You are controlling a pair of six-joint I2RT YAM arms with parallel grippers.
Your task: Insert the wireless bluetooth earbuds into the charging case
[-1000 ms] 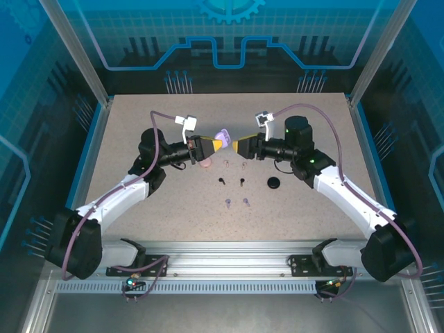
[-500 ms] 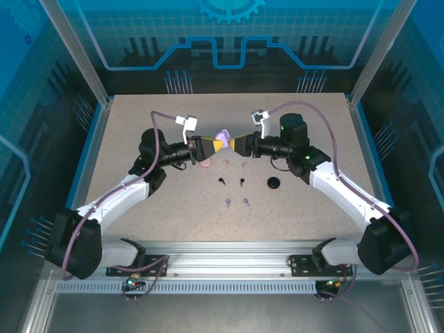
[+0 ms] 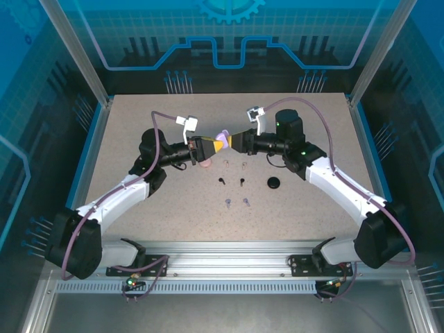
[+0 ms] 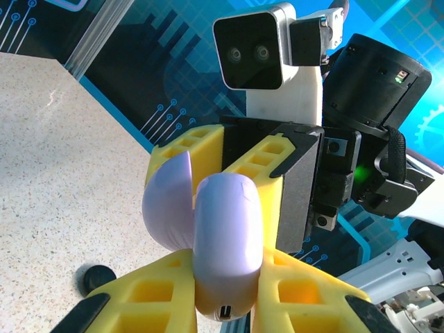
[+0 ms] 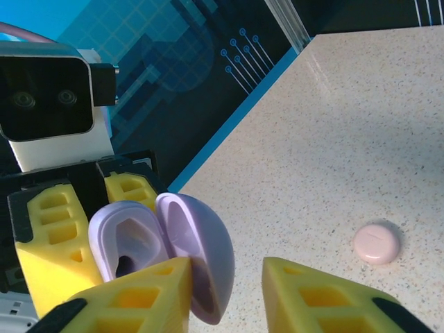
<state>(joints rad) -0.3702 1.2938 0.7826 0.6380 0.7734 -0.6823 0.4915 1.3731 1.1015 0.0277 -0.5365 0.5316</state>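
My right gripper has moved in, jaws half-narrowed about the lavender case clamped by my left gripper, earbuds scattered on its near side.

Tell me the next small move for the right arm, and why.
Probably close the right gripper on the lid and fold it back. The left gripper holds the lavender case off the table, its lid only partly open, and that lid sits between the right gripper's spread fingers. The lavender earbuds lie on the table.

Lavender case, yellow left pincer fingers, speckled beige table
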